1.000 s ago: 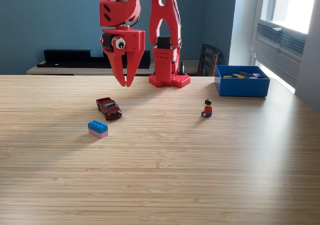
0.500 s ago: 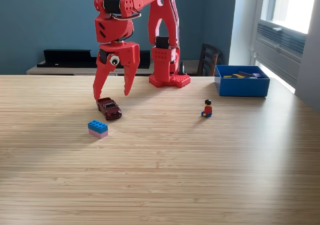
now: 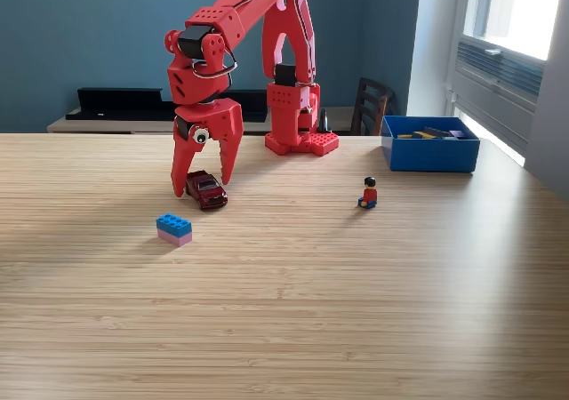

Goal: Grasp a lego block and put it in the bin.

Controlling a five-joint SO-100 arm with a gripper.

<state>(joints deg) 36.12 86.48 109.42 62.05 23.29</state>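
Jaws spread wide, tips pointing down, straddling the small dark red toy car [image 3: 206, 189] on the desk [image 3: 293, 302], one tip on each side of its far end; contact is hard to judge. That's the red gripper [image 3: 201, 183], gripping nothing. Just nearer and to the exterior view's left sits the lego block [image 3: 174, 229], blue on pink. A little seated figure [image 3: 368, 193] is off right, and the blue bin [image 3: 430, 146] waits far right.

The red arm [image 3: 258, 27] bends forward and down from its base [image 3: 300, 142]; its gripper [image 3: 201, 187] points straight down, jaws spread, tips near the tabletop.
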